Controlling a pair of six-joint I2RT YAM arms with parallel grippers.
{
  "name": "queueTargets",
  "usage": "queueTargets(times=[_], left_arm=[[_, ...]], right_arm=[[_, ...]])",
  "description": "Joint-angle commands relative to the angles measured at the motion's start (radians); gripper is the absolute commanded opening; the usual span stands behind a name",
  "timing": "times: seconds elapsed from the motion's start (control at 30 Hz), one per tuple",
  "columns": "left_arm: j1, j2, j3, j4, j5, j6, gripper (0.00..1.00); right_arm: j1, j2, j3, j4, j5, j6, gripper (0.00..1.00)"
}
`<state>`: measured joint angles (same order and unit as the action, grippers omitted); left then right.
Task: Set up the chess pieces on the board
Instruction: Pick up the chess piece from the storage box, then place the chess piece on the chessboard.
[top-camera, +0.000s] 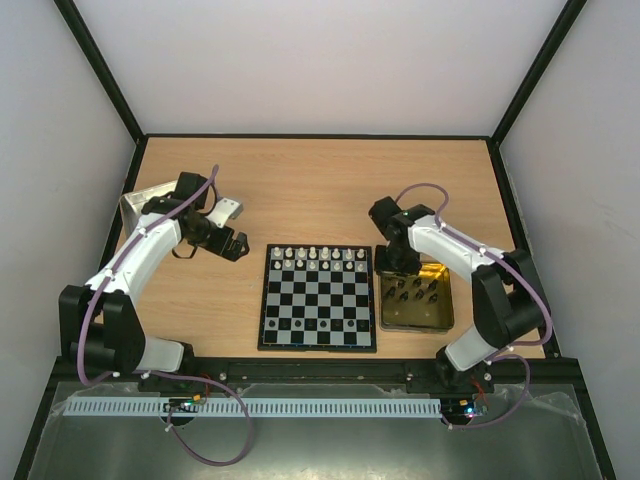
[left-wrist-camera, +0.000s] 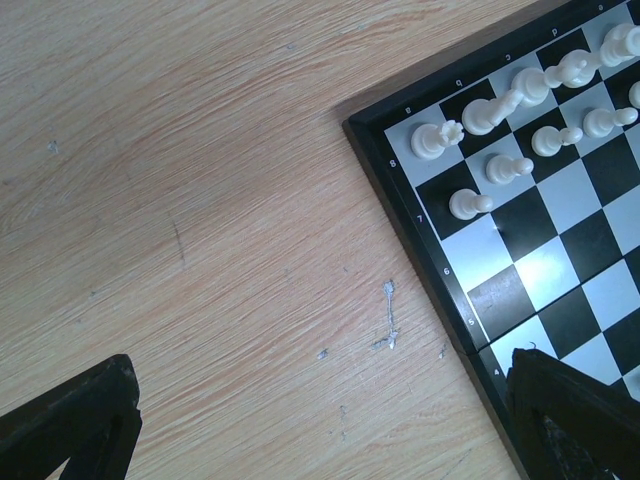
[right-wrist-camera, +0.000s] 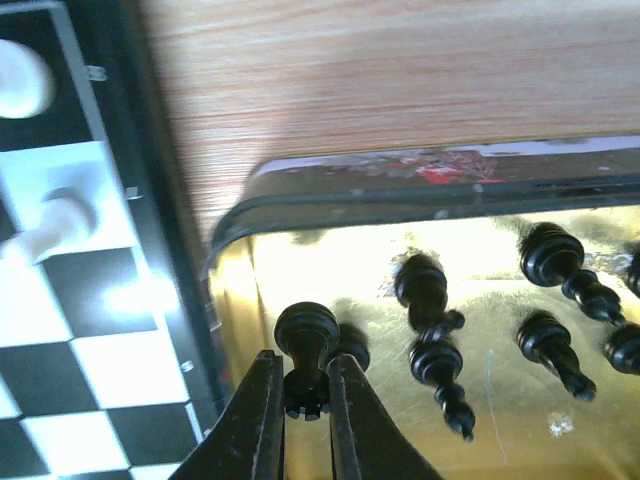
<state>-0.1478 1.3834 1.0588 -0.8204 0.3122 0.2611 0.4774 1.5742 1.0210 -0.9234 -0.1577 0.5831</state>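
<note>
The board (top-camera: 318, 312) lies flat at the table's middle, with white chess pieces (top-camera: 318, 258) filling its two far rows. Black chess pieces (right-wrist-camera: 435, 340) lie loose in the gold tin (right-wrist-camera: 300, 190) to the right of the board. My right gripper (right-wrist-camera: 305, 385) reaches into the tin's far-left corner and is shut on one black piece (right-wrist-camera: 307, 335), its notched top between the jaws and its round base sticking out. My left gripper (left-wrist-camera: 320, 400) hovers open over bare wood just left of the board's far-left corner (left-wrist-camera: 400, 150), holding nothing.
The gold tin (top-camera: 448, 312) sits against the board's right edge. A silver lid (top-camera: 135, 205) rests at the far left by the wall. Black frame rails border the table on all sides. Bare wood stretches beyond the board.
</note>
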Motion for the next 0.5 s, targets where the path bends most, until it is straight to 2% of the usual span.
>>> queueTargets(times=[0.0, 0.2, 0.33, 0.47], left_arm=[[-0.006, -0.002, -0.018, 0.004, 0.017, -0.005, 0.99], [-0.005, 0.000, -0.031, 0.018, 0.001, -0.008, 0.99], [-0.001, 0.017, -0.039, 0.031, -0.016, -0.014, 0.99], [0.023, 0.042, -0.031, 0.040, -0.035, -0.027, 0.99]], right_arm=[[0.055, -0.059, 0.087, -0.132, 0.083, 0.017, 0.08], [0.154, -0.097, 0.215, -0.246, 0.089, 0.090, 0.07], [0.285, -0.075, 0.316, -0.298, 0.078, 0.150, 0.07], [0.444, 0.015, 0.430, -0.318, 0.071, 0.201, 0.07]])
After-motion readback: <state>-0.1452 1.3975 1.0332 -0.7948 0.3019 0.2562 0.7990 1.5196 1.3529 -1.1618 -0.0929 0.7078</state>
